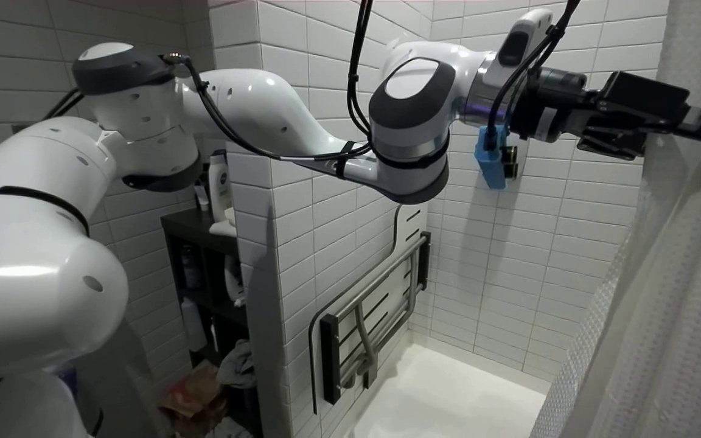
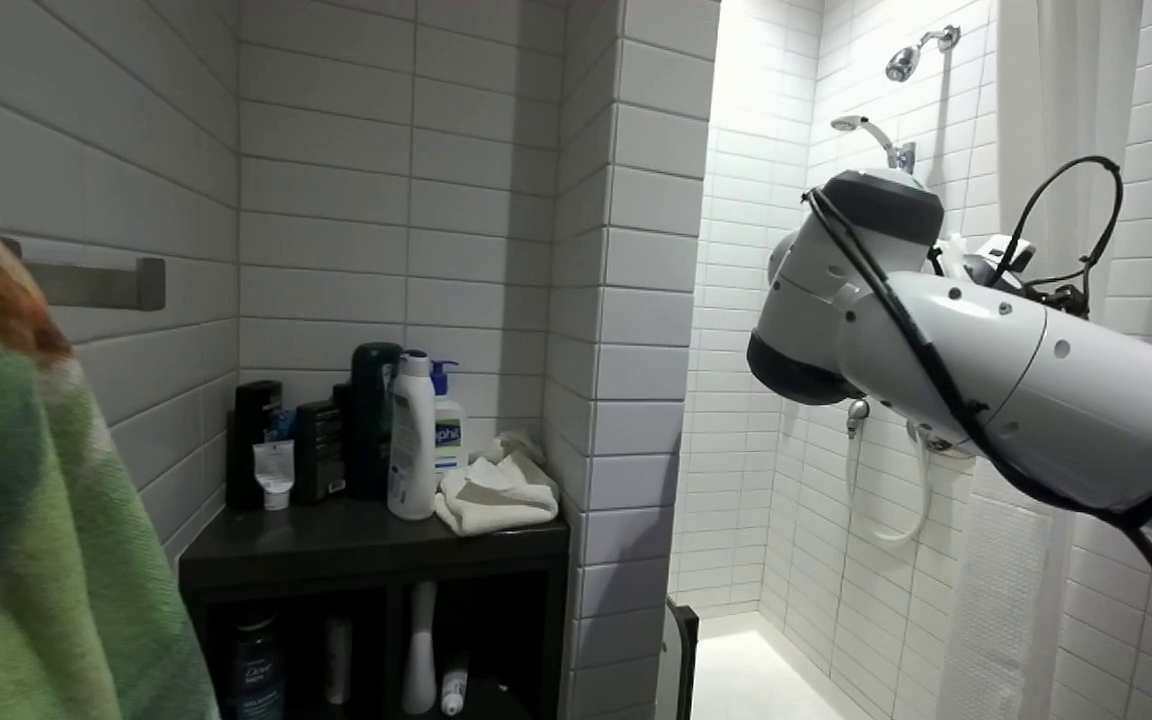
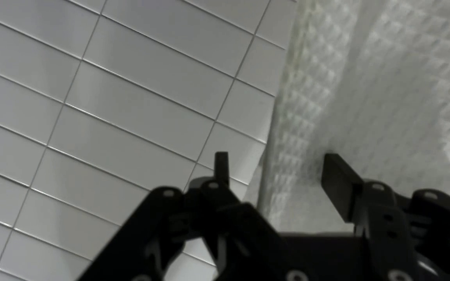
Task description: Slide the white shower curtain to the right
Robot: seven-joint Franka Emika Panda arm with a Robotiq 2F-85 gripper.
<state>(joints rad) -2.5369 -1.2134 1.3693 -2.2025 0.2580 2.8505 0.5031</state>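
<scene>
The white shower curtain [image 1: 673,292] hangs at the right in an exterior view, with soft vertical folds. It also shows behind the arm in an exterior view [image 2: 1066,100]. In the wrist view the curtain [image 3: 397,97] fills the right side, and its free edge runs down between the two fingers. My gripper [image 1: 670,137] is at the curtain's upper left edge. In the wrist view the gripper [image 3: 275,164] is open. The left finger is over the tiles and the right finger is in front of the fabric; whether it touches cannot be told. The fingers are hidden behind the arm in an exterior view.
A tiled wall corner [image 1: 289,243] stands beside the arm, with a folded shower seat [image 1: 381,310] on it. A black shelf [image 2: 366,545] holds several bottles. Shower heads [image 2: 903,63] and a hose [image 2: 921,500] are on the far wall. A green towel [image 2: 26,520] hangs nearby.
</scene>
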